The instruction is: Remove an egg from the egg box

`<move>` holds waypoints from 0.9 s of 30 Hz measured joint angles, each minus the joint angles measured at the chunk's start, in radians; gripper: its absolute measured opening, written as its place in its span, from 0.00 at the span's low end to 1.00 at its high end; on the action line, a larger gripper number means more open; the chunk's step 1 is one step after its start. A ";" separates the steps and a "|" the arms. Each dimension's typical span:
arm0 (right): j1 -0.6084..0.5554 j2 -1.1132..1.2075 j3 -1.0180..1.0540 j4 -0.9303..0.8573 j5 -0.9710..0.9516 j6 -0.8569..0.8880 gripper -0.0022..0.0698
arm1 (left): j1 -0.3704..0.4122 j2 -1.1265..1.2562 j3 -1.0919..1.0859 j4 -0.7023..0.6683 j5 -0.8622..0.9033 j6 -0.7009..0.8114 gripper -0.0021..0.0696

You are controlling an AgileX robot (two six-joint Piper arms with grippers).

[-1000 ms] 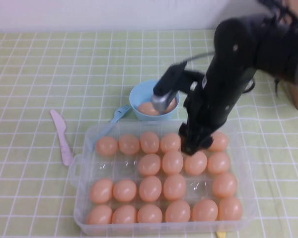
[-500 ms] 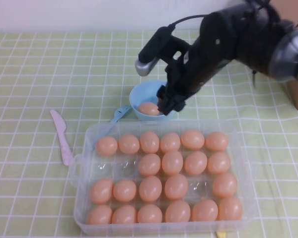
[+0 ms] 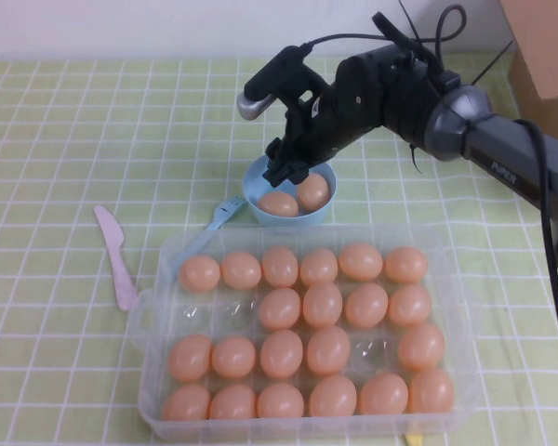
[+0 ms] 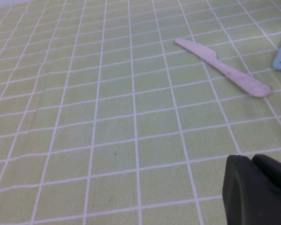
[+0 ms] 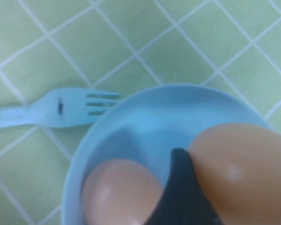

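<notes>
The egg box (image 3: 156,372), a clear plastic tray, lies at the near middle of the table with several peach-orange eggs in its cups and a few cups bare. My right gripper (image 3: 293,173) hangs low over the small light-blue bowl (image 3: 253,186) behind the box. It is open beside an egg (image 3: 312,190), which sits just inside the bowl's rim. In the right wrist view that egg (image 5: 243,173) presses against one dark finger (image 5: 180,192), beside another egg (image 5: 119,194) lying in the bowl (image 5: 145,122). My left gripper (image 4: 253,164) is shut and empty over bare cloth.
A light-blue plastic fork (image 3: 225,210) lies left of the bowl and a pink plastic knife (image 3: 116,255) left of the box. A brown cardboard box (image 3: 539,46) stands at the far right. A green checked cloth covers the table.
My right gripper rose from the egg box's back row, swung back and left, and came down over the blue bowl, where two eggs still show.
</notes>
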 joint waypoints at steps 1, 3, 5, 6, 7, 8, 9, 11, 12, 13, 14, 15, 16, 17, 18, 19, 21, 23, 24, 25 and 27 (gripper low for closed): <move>-0.008 0.005 -0.005 0.008 0.000 0.001 0.61 | 0.000 0.000 0.000 0.000 0.000 0.000 0.02; -0.016 0.007 -0.007 0.019 0.003 0.001 0.67 | 0.000 0.000 0.000 0.000 0.000 0.000 0.02; -0.020 0.007 -0.009 0.025 0.003 0.003 0.74 | 0.000 0.000 0.000 0.000 0.000 0.000 0.02; -0.019 0.007 -0.011 0.026 0.004 0.003 0.78 | 0.000 0.000 0.000 0.000 0.000 0.000 0.02; -0.019 0.007 -0.011 0.028 0.008 0.004 0.80 | 0.000 0.000 0.000 0.000 0.000 0.000 0.02; -0.019 0.007 -0.011 0.030 0.015 0.004 0.81 | 0.000 0.000 0.000 0.000 0.000 0.000 0.02; -0.019 0.007 -0.011 0.030 0.022 0.004 0.82 | 0.000 0.000 0.000 0.000 0.000 0.000 0.02; -0.019 0.007 -0.015 0.032 0.039 0.004 0.83 | 0.000 0.000 0.000 0.000 0.000 0.000 0.02; -0.019 0.007 -0.020 0.032 0.050 0.004 0.82 | 0.000 0.000 0.000 0.000 0.000 0.000 0.02; -0.019 0.003 -0.026 0.032 0.061 0.006 0.80 | 0.000 0.000 0.000 0.000 0.000 0.000 0.02; -0.019 -0.003 -0.031 0.032 0.069 0.013 0.76 | 0.000 0.000 0.000 0.000 0.000 0.000 0.02; -0.019 -0.011 -0.038 0.032 0.078 0.024 0.70 | 0.000 0.000 0.000 0.000 0.000 0.000 0.02; -0.019 -0.030 -0.043 0.034 0.089 0.049 0.58 | 0.000 0.000 0.000 0.000 0.000 0.000 0.02; -0.020 -0.046 -0.045 0.034 0.094 0.068 0.48 | 0.000 0.000 0.000 0.000 0.000 0.000 0.02; -0.024 -0.071 -0.047 0.037 0.101 0.090 0.34 | 0.000 0.000 0.000 0.000 0.000 0.000 0.02; -0.026 -0.100 -0.047 0.037 0.108 0.107 0.23 | 0.000 0.000 0.000 0.000 0.000 0.000 0.02; -0.036 -0.160 -0.044 0.039 0.123 0.136 0.11 | 0.000 0.000 0.000 0.000 0.000 0.000 0.02; -0.044 -0.221 -0.017 0.044 0.123 0.149 0.06 | 0.000 0.000 0.000 0.000 0.000 0.000 0.02; -0.047 -0.256 0.009 0.045 0.114 0.150 0.04 | 0.000 0.000 0.000 0.000 0.000 0.000 0.02; -0.048 -0.285 0.037 0.046 0.099 0.151 0.03 | 0.000 0.000 0.000 0.000 0.000 0.000 0.02; -0.048 -0.355 0.135 0.056 0.039 0.153 0.02 | 0.000 0.000 0.000 0.000 0.000 0.000 0.02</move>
